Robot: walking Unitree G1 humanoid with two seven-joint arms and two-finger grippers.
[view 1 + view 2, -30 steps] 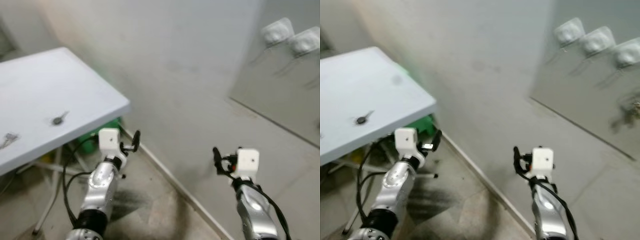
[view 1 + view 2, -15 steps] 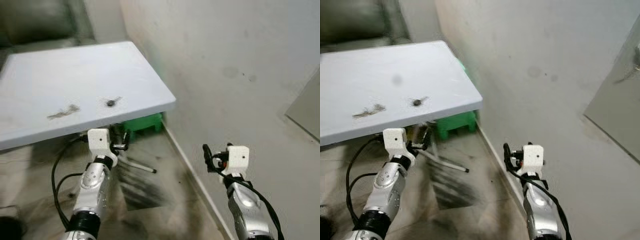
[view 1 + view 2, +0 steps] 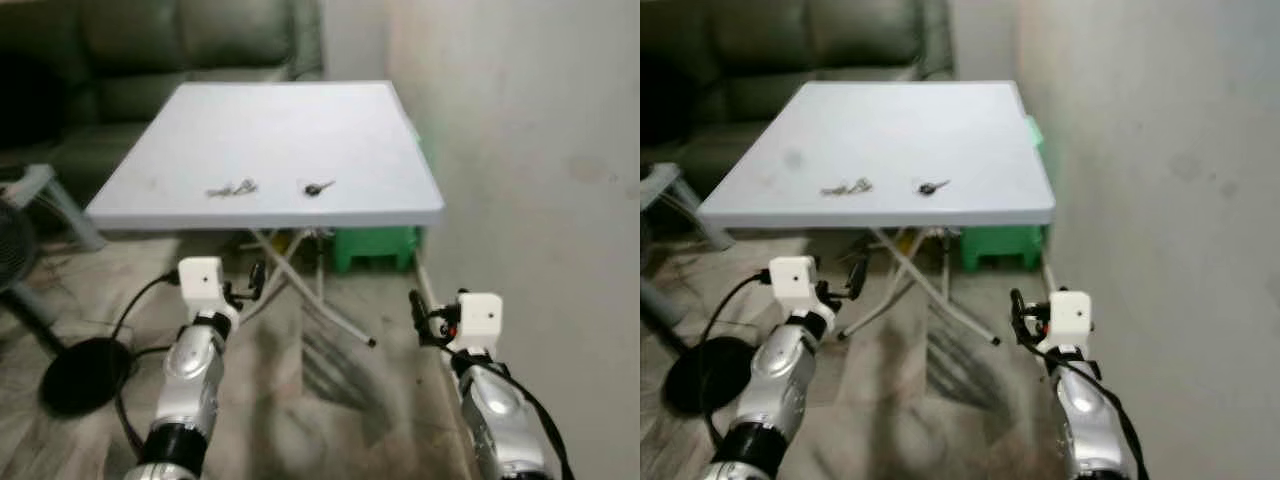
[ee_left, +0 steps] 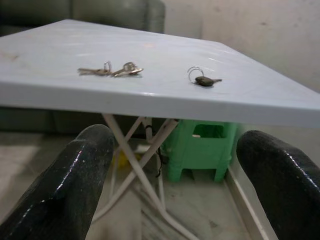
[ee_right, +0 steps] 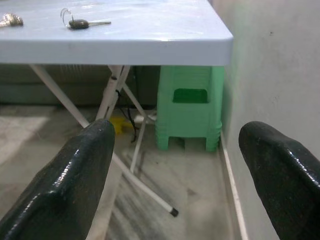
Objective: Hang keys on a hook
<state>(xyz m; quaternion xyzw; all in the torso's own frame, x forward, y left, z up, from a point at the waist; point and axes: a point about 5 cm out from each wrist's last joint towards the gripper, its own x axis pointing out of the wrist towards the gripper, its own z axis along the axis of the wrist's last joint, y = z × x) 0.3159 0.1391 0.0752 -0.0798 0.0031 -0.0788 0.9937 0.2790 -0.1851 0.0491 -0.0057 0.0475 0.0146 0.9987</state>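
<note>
The robot's view has swung away from the wall to face the table (image 3: 270, 130) squarely, a turn that puts the pick-up ahead of any hanging. A bunch of keys (image 3: 232, 188) and a single key (image 3: 317, 187) lie near the front edge, at about 12 o'clock from the arms. The left gripper (image 3: 255, 282) and right gripper (image 3: 418, 312) hover low before the table, fingers spread, empty. A green stool (image 3: 375, 246) stands underneath. No writing seems legible.
</note>
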